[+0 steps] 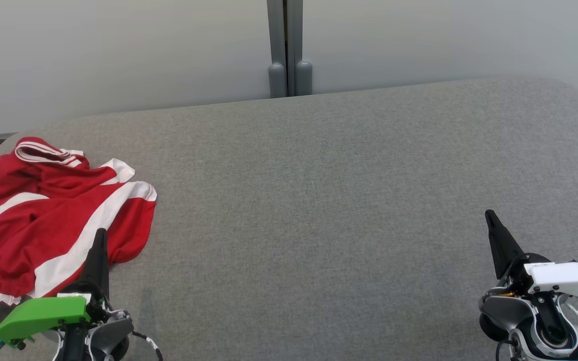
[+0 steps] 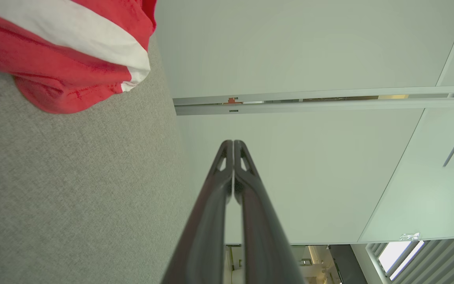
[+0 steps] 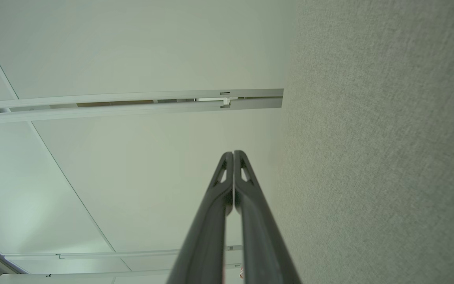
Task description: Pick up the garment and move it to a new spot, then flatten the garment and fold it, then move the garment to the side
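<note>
Two claws: the left claw [image 1: 101, 233] and the right claw [image 1: 489, 214] sit low at the near edge of the desk [image 1: 319, 200], with their fingers pointing away from the robot.
One garment [image 1: 43, 215]: red with white stripes, crumpled in a loose heap at the desk's left side, running off the left edge of the head view.
Left claw state: fingers pressed together tip to tip, nothing between them.
Left claw place: its tip overlaps the garment's near edge in the head view. In the left wrist view a red-and-white fold lies apart from the fingers.
Right claw state: fingers closed against each other, holding nothing.
Right claw place: over bare grey surface, well apart from the garment.
Desk: grey woven covering, rounded far corners.
Behind: pale wall panels [image 1: 118, 50] meeting at a grey post [image 1: 285, 45].
</note>
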Available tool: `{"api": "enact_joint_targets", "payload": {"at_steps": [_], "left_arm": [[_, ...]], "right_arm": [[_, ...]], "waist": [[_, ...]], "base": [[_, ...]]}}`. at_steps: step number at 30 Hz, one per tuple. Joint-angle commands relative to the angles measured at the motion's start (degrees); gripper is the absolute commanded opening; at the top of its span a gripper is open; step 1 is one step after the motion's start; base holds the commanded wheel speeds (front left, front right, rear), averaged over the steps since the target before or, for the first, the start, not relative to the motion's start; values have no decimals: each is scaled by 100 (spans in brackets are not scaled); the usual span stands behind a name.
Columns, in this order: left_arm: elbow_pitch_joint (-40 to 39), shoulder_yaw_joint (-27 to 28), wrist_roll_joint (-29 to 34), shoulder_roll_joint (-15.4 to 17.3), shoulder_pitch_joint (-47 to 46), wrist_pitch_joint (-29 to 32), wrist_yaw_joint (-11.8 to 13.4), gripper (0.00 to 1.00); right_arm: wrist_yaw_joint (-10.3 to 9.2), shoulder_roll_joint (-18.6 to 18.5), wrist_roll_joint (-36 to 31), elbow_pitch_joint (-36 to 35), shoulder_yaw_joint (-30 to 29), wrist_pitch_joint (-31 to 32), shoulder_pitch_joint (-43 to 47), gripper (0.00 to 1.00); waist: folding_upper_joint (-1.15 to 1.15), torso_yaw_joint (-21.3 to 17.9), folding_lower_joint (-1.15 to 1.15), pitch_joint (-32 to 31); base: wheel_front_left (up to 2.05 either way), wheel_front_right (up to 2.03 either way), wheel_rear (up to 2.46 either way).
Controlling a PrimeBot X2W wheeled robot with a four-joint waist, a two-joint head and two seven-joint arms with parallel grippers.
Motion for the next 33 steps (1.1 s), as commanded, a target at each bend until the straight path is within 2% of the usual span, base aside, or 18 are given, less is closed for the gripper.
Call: {"api": "enact_joint_targets", "payload": {"at_steps": [1, 6, 7, 11, 25, 33], "left_arm": [[-6, 10, -14, 19, -3, 16, -28, 0], [-4, 10, -14, 19, -3, 16, -28, 0], [0, 0, 0, 0, 0, -1, 0, 100], [157, -15, 0, -36, 62, -22, 12, 100], [-105, -64, 80, -25, 62, -416, 7, 100], [-305, -117, 633, -19, 67, -618, 4, 100]], "right_arm": [[3, -8, 40, -30, -2, 13, 46, 0], [3, -8, 40, -30, -2, 13, 46, 0], [0, 0, 1, -1, 1, 0, 0, 100], [-1, 40, 1, 140, 21, -12, 90, 100], [-1, 30, 110, -134, 369, -410, -45, 100], [0, -6, -313, -324, 586, -614, -133, 100]], "waist": [[0, 0, 0, 0], [0, 0, 0, 0], [0, 0, 0, 0], [0, 0, 0, 2], [0, 14, 0, 13], [0, 33, 0, 17]], "base": [[0, 0, 0], [0, 0, 0], [0, 0, 0], [0, 0, 0], [0, 0, 0], [0, 0, 0]]}}
